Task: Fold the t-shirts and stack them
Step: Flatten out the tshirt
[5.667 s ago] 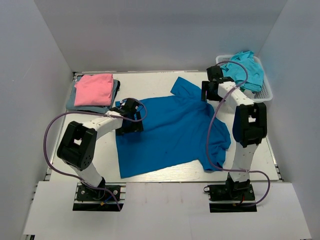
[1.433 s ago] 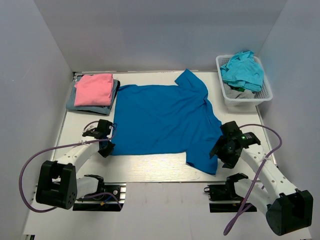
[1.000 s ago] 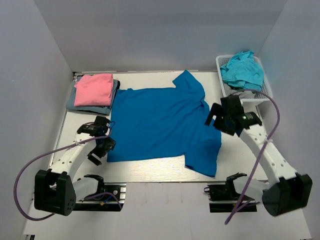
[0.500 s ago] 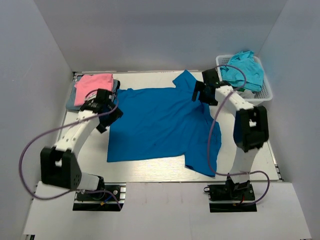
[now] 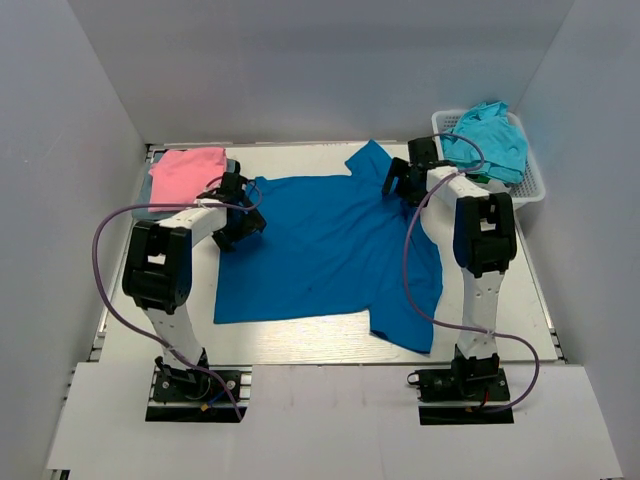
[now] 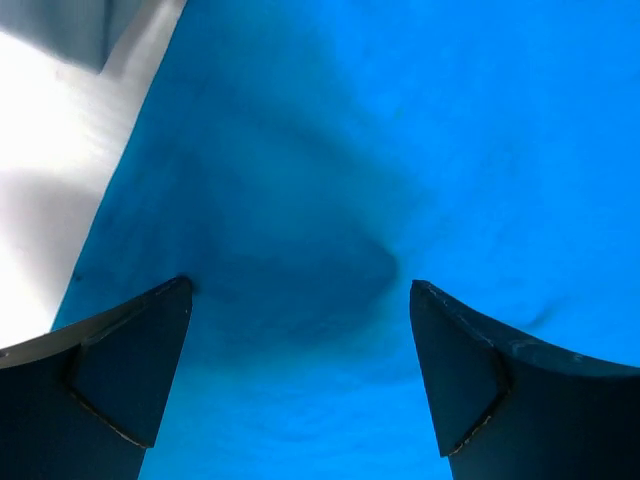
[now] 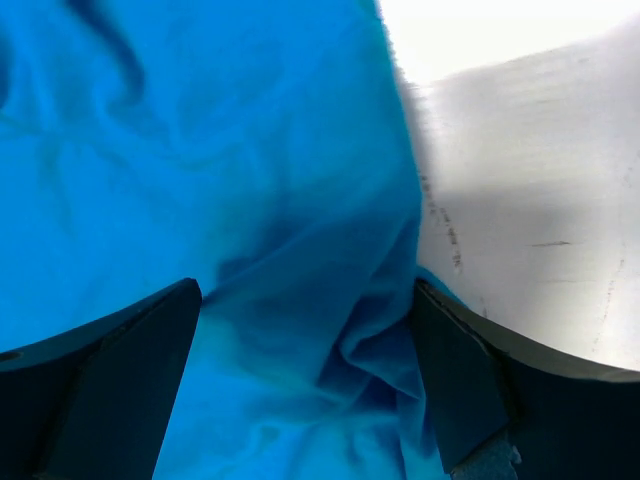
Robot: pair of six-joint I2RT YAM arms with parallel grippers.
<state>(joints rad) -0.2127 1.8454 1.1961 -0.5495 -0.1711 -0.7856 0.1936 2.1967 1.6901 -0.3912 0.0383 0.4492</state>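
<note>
Blue shirt (image 5: 330, 250) lies spread on the white table (image 5: 300, 335). At its far hem corner and far shoulder, left gripper (image 5: 243, 222) and right gripper (image 5: 397, 181) hang spread wide, empty, just over cloth. The right wrist view shows bunched folds there. Beyond: pink shirt (image 5: 187, 175) atop a grey shirt (image 5: 142, 207), left; turquoise shirt (image 5: 487, 140) in a basket (image 5: 530, 186), right. Grey walls enclose.

Left gripper (image 5: 241, 216) and right gripper (image 5: 399, 181) gape (arms outstretched)
</note>
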